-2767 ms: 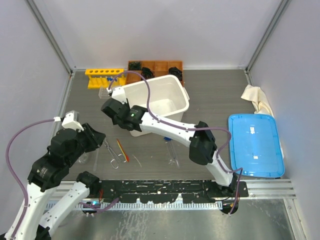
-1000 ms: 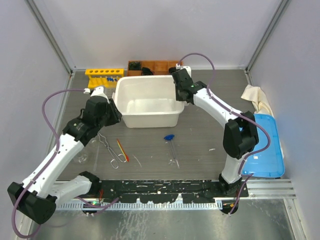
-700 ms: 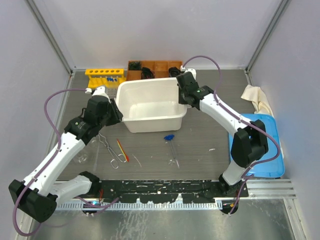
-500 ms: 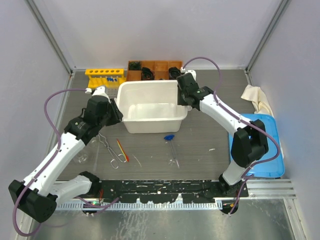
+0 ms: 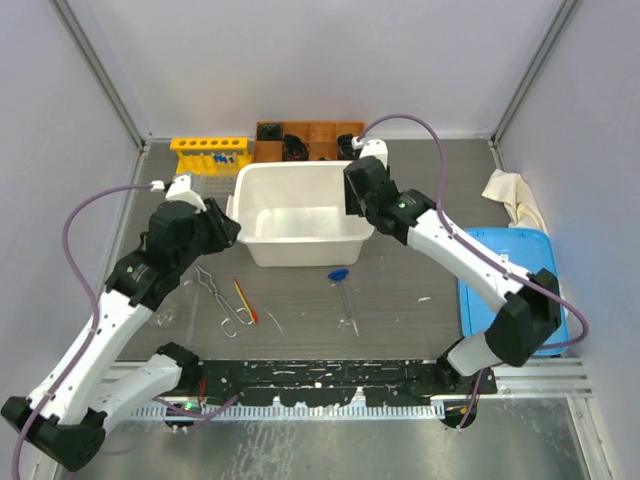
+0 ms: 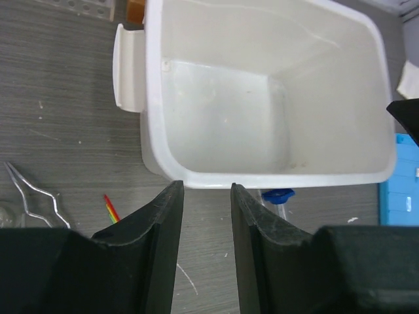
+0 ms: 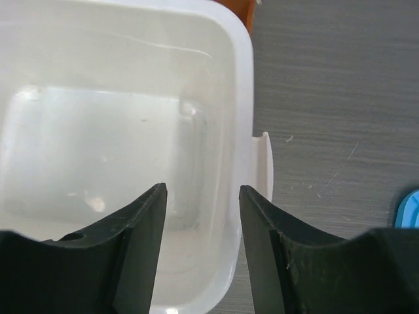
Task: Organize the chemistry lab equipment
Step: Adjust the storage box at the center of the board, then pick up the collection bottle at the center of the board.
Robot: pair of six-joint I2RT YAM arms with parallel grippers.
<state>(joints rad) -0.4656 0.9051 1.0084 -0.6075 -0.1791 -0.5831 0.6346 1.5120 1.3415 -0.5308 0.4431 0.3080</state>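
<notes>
Nearest the arm bases, the metal tongs point(image 5: 220, 300), the thin red-orange stick point(image 5: 244, 300) just beside them and the blue-bulb dropper point(image 5: 344, 295) farther right lie on the tabletop point(image 5: 470, 170). Beyond them stands a white tub point(image 5: 300, 245). The left tool point(image 6: 205, 190) is at its left end and the right tool point(image 7: 201, 190) over its right end. The wrist views show both with fingers apart, gripping nothing. Only the overhead view shows the yellow six-hole tube rack point(image 5: 208, 153) at the far edge, with blue-capped test tubes point(image 5: 226, 158) in it.
</notes>
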